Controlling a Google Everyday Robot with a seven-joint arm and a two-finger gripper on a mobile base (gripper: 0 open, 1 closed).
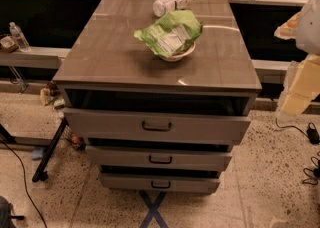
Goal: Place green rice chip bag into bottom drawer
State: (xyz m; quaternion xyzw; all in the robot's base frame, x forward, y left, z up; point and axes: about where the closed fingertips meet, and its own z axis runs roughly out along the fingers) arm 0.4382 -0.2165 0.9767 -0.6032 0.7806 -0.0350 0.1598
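The green rice chip bag (171, 33), crumpled light-green foil with a white panel, lies on top of a small white bowl (179, 54) on the grey cabinet's top (110, 52). The bottom drawer (160, 183) is the lowest narrow grey front with a small dark handle, with a dark gap above it. My gripper (299, 89) hangs blurred at the right edge of the view. It is to the right of the cabinet, well apart from the bag, and holds nothing that I can see.
A clear plastic bottle (171, 3) with a white label lies on its side at the back of the cabinet top. The top drawer (156, 126) and middle drawer (160, 159) stand slightly pulled out. Cables (305, 132) lie on the speckled floor at right.
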